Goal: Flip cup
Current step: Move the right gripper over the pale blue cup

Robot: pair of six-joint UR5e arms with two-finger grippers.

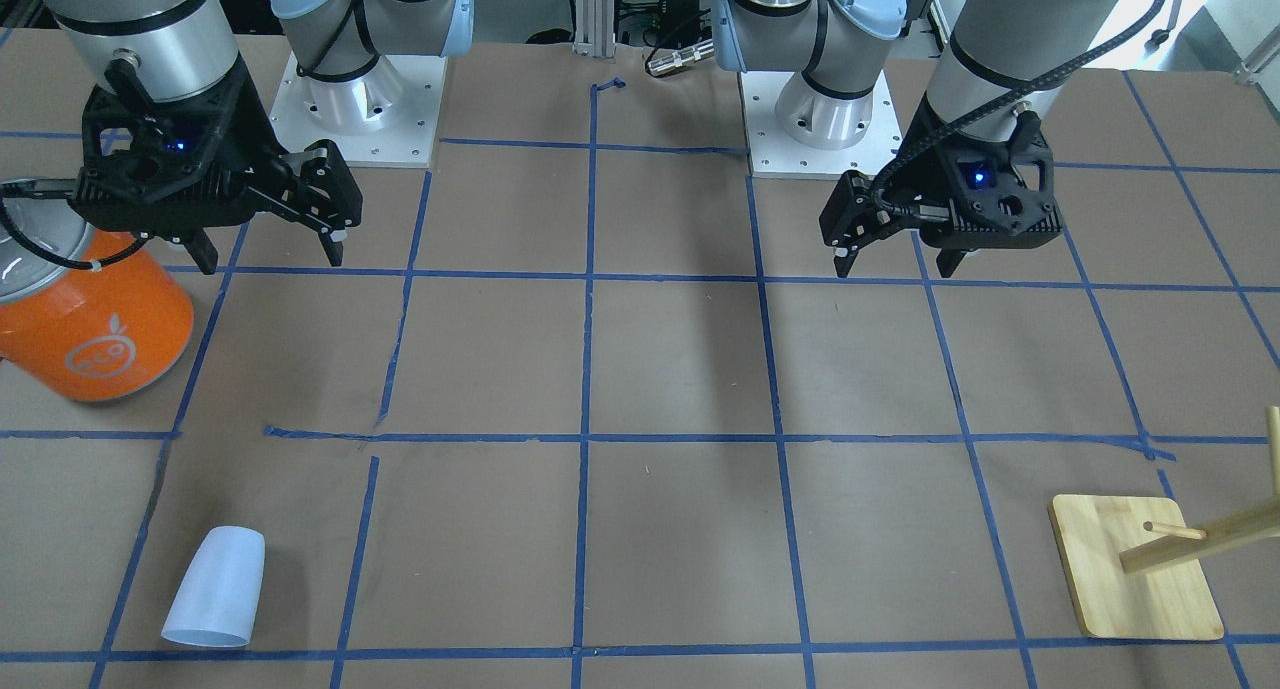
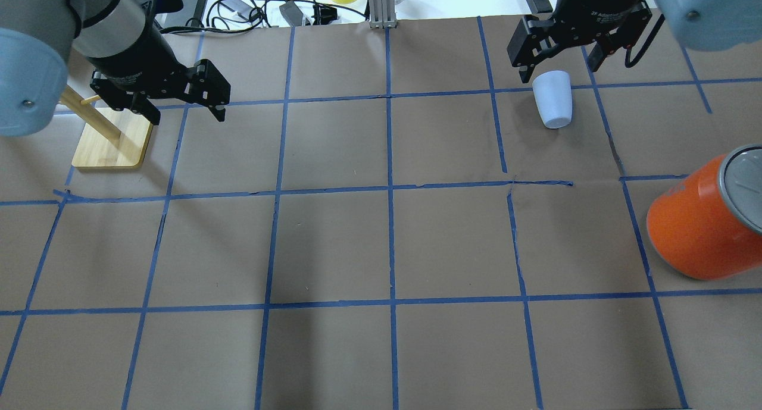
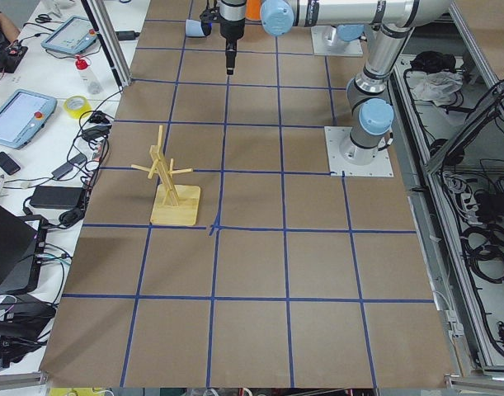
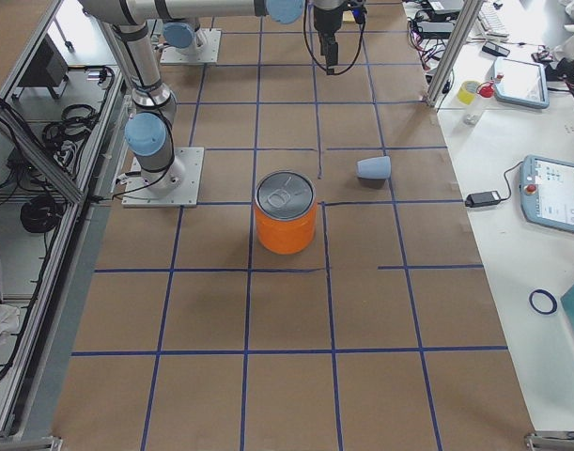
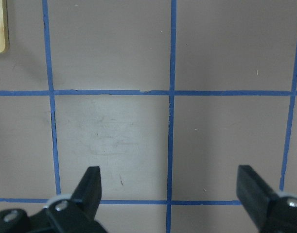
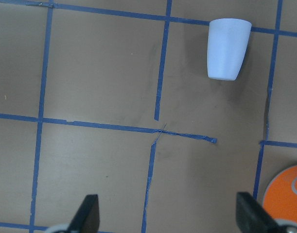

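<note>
The cup [image 1: 215, 589] is a small pale blue-white tumbler lying on its side on the brown table, rim pointing away from the robot. It also shows in the overhead view [image 2: 553, 99], the exterior right view [image 4: 374, 168] and the right wrist view [image 6: 227, 48]. My right gripper [image 1: 270, 257] is open and empty, and hangs above the table on the robot's side of the cup [image 2: 575, 66], [image 6: 168, 218]. My left gripper [image 1: 897, 266] [image 2: 187, 116] is open and empty above bare table, far from the cup, [image 5: 172, 194].
A large orange can [image 1: 95, 339] with a silver top stands near the right gripper, also in the overhead view [image 2: 702, 231]. A wooden peg stand [image 1: 1135, 579] [image 2: 110, 145] sits beside the left gripper. Blue tape lines grid the table.
</note>
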